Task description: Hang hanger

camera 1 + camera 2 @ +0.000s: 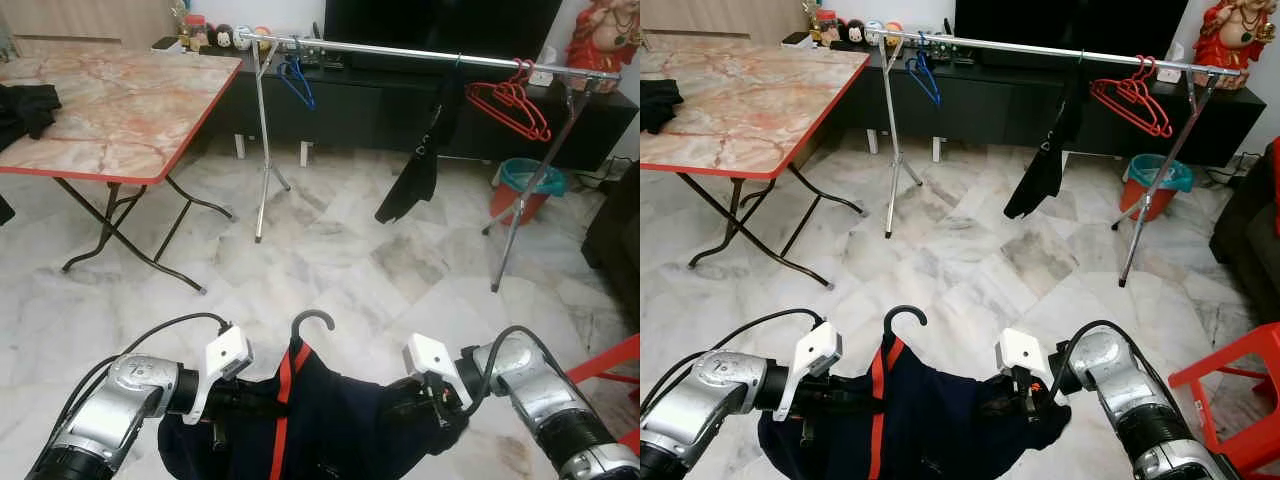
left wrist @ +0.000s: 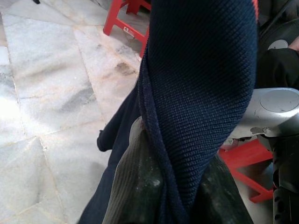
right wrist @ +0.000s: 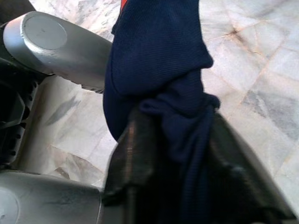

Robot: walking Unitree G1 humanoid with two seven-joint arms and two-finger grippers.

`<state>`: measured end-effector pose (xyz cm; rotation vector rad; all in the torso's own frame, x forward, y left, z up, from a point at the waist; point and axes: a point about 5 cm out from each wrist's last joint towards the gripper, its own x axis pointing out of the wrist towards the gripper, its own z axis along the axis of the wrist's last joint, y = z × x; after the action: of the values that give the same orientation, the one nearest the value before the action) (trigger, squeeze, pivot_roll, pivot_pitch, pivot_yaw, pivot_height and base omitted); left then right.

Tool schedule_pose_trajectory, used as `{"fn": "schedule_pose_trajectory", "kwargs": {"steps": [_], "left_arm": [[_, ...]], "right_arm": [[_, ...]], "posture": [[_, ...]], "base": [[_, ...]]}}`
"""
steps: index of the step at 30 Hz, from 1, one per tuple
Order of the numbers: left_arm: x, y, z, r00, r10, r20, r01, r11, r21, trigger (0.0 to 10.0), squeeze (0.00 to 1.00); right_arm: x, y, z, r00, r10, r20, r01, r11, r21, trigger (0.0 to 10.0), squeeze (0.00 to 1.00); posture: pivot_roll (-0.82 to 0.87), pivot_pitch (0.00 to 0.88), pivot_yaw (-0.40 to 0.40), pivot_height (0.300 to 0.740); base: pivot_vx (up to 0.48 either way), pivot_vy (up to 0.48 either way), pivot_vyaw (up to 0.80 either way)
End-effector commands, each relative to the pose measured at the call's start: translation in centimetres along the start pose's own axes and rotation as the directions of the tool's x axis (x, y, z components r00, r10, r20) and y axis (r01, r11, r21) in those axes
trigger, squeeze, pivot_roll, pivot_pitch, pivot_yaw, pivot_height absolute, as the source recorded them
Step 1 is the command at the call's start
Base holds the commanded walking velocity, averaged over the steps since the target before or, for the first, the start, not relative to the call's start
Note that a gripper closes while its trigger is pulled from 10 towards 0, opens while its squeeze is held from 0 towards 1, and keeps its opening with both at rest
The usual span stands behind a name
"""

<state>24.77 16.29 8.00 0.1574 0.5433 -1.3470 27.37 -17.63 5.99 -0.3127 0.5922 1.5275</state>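
Both end effectors, left (image 1: 215,405) and right (image 1: 425,395), grip the navy red-striped garment on its black hanger (image 1: 310,322); the silver rail (image 1: 400,48) at twelve o'clock lies distant, so fabric slippage risks dropping it.

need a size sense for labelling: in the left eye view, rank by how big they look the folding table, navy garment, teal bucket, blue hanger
1. folding table
2. navy garment, enlarged by nearness to the camera
3. teal bucket
4. blue hanger

Head stereo views look down and forward across the floor; wrist views sit close on the navy garment (image 2: 201,84).
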Motion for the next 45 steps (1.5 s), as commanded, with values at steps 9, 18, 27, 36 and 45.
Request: {"fn": "schedule_pose_trajectory", "kwargs": {"steps": [9, 18, 27, 36, 45], "left_arm": [[0.2, -0.1, 0.0, 1.000, 0.005, 0.005, -0.005, 1.000, 0.016, 0.0, 0.00], [0.4, 0.0, -0.9, 1.000, 0.022, -0.016, -0.022, 1.000, 0.002, 0.0, 0.00], [0.2, 1.7, -1.7, 0.973, 0.227, -0.041, -0.225, 0.974, 0.038, 0.0, 0.00], [-1.4, 5.9, -3.5, 0.624, 0.781, -0.023, -0.781, 0.623, -0.043, 10.0, 0.00], [-1.1, 5.4, -4.4, 0.388, 0.919, 0.075, -0.897, 0.395, -0.200, 10.0, 0.00]], "right_arm": [[-1.2, -1.1, 0.2, 0.994, -0.103, -0.040, 0.101, 0.994, -0.036, 10.0, 1.00], [-2.9, -2.9, 2.3, 0.954, -0.269, 0.130, 0.275, 0.961, -0.032, 10.0, 1.00], [-2.8, -3.6, 1.3, 0.894, -0.436, 0.102, 0.441, 0.897, -0.025, 10.0, 0.27], [-1.8, -4.9, -0.9, 0.484, -0.868, 0.109, 0.807, 0.491, 0.327, 10.0, 0.00], [0.7, -2.9, -4.3, 0.162, -0.986, -0.035, 0.759, 0.102, 0.643, 10.0, 0.00]], "posture": [[0.03, 0.000, -0.035, 0.740], [0.02, 0.000, -0.032, 0.740], [0.03, 0.000, -0.038, 0.740], [0.03, 0.000, -0.044, 0.740], [0.00, 0.000, -0.031, 0.740]], "base": [[0.000, 0.000, 0.00], [0.000, 0.000, 0.00], [0.000, 0.000, 0.00], [0.000, 0.000, 0.00], [0.000, 0.000, 0.00]]}}
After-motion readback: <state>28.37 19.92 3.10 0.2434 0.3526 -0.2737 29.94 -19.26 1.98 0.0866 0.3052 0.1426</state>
